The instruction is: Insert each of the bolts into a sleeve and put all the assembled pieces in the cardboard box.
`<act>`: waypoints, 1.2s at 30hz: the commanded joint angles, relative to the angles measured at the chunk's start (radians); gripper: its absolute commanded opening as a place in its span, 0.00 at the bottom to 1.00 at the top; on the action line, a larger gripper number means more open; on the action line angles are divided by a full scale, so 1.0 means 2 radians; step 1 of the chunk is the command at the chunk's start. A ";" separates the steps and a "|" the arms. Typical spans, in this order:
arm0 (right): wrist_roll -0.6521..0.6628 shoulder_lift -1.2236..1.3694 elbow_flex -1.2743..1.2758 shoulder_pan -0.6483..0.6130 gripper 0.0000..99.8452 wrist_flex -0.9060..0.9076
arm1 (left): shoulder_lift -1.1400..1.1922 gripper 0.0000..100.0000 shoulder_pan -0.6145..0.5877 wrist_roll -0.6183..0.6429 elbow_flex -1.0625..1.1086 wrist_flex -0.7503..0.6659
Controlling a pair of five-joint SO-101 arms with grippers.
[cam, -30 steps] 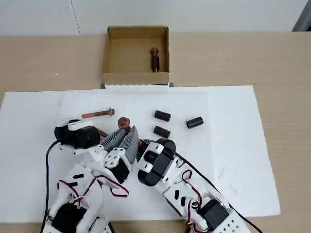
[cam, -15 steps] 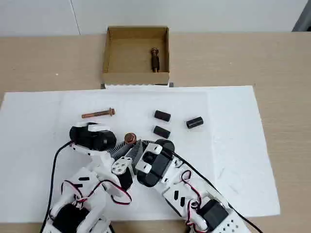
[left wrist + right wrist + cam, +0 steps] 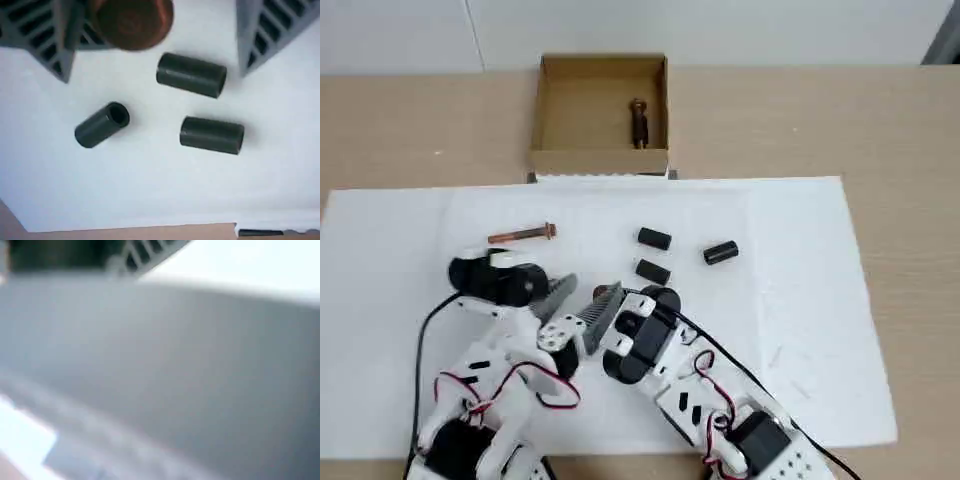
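My left gripper (image 3: 592, 288) stands open over the white paper, just in front of three black sleeves (image 3: 654, 238) (image 3: 653, 271) (image 3: 720, 252). In the left wrist view its grey ribbed fingers (image 3: 35, 40) are spread wide, with the sleeves (image 3: 191, 75) (image 3: 212, 135) (image 3: 102, 125) lying beyond them. A copper bolt head (image 3: 132, 22) (image 3: 599, 293) sits against one finger; its shaft is hidden. A second bolt (image 3: 522, 235) lies loose on the paper to the left. The right arm (image 3: 640, 345) lies close beside the left gripper, its own gripper hidden under it. The cardboard box (image 3: 548, 110) holds one assembled piece (image 3: 639, 122).
White paper (image 3: 790, 300) covers most of the wooden table, with bare paper to the right of the sleeves. The box stands just past the paper's far edge. The right wrist view is a blurred grey surface at close range.
The left gripper, shut on the bolt a second ago, has shifted to the left and opened. The bolt head has moved nearer the right arm.
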 commanded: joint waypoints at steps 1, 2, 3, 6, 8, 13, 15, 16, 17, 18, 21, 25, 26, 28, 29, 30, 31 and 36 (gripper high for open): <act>0.004 -0.002 -0.018 0.000 0.00 -0.010 | -0.004 0.21 -0.005 -0.004 -0.016 -0.002; 0.004 -0.002 -0.016 0.000 0.00 -0.010 | -0.004 0.21 -0.005 -0.003 -0.023 -0.002; 0.003 -0.002 -0.016 0.000 0.00 -0.010 | -0.004 0.21 -0.005 -0.003 -0.030 -0.004; 0.002 -0.002 -0.010 0.000 0.00 -0.012 | -0.003 0.21 -0.005 -0.003 -0.055 -0.002; 0.002 -0.002 -0.008 0.001 0.00 -0.012 | -0.004 0.17 -0.008 -0.005 -0.064 -0.002; -0.018 -0.002 -0.011 0.001 0.00 -0.010 | -0.004 0.00 -0.058 -0.015 -0.072 -0.004; -0.040 -0.002 -0.012 0.011 0.00 -0.009 | -0.004 0.01 -0.084 -0.028 -0.068 -0.001; -0.048 -0.002 -0.012 0.020 0.00 -0.009 | -0.004 0.00 -0.101 -0.035 -0.063 0.000; -0.055 -0.002 -0.009 0.031 0.00 -0.009 | -0.004 0.01 -0.117 -0.040 -0.057 0.002; -0.063 -0.001 -0.008 0.045 0.00 -0.009 | -0.004 0.01 -0.130 -0.048 -0.050 0.002; -0.099 0.003 -0.011 0.091 0.00 -0.002 | -0.004 0.01 -0.169 -0.089 -0.009 0.002; -0.150 0.003 -0.038 0.130 0.00 0.062 | -0.004 0.01 -0.192 -0.116 0.048 -0.001; -0.155 0.003 -0.051 0.134 0.00 0.082 | -0.004 0.01 -0.191 -0.121 0.060 -0.001; -0.159 0.003 -0.088 0.137 0.00 0.119 | -0.005 0.01 -0.190 -0.132 0.079 -0.002; -0.159 0.004 -0.108 0.137 0.00 0.134 | -0.005 0.01 -0.192 -0.137 0.085 -0.003; -0.159 0.004 -0.127 0.137 0.00 0.148 | -0.005 0.01 -0.193 -0.142 0.090 -0.008; -0.159 0.004 -0.143 0.137 0.00 0.161 | -0.005 0.01 -0.193 -0.145 0.095 -0.014; -0.157 0.016 -0.201 0.139 0.00 0.224 | -0.005 0.01 -0.193 -0.148 0.132 -0.040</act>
